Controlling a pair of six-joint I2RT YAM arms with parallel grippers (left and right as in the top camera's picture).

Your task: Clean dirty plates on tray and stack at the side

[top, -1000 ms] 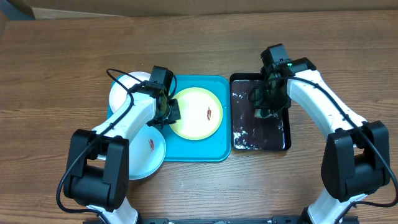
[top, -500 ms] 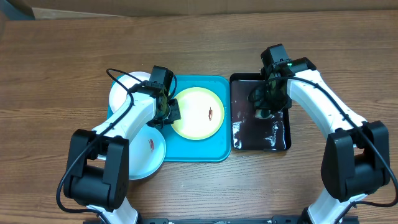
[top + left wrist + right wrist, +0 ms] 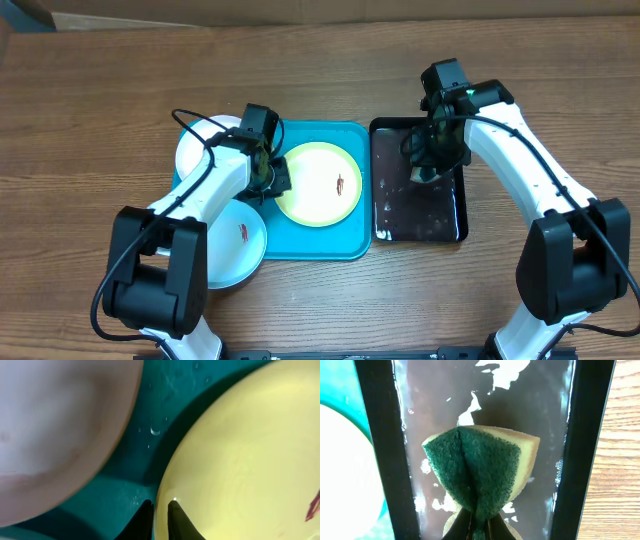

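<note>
The turquoise tray holds a lime-green-rimmed plate with a red-brown smear. My left gripper is at that plate's left edge. In the left wrist view its fingers straddle the plate rim and are closing on it. A white plate overlaps the tray's far left corner. A pale blue plate with a smear overlaps the near left corner. My right gripper hangs over the black tray, shut on a green sponge.
The black tray stands right beside the turquoise tray and has water glinting on its floor. Bare wooden table lies behind both trays and to the right. The left arm's cable loops over the white plate.
My right gripper has shifted slightly toward the far end of the black tray with the sponge, and the water glints there have changed. The left arm has stayed put.
</note>
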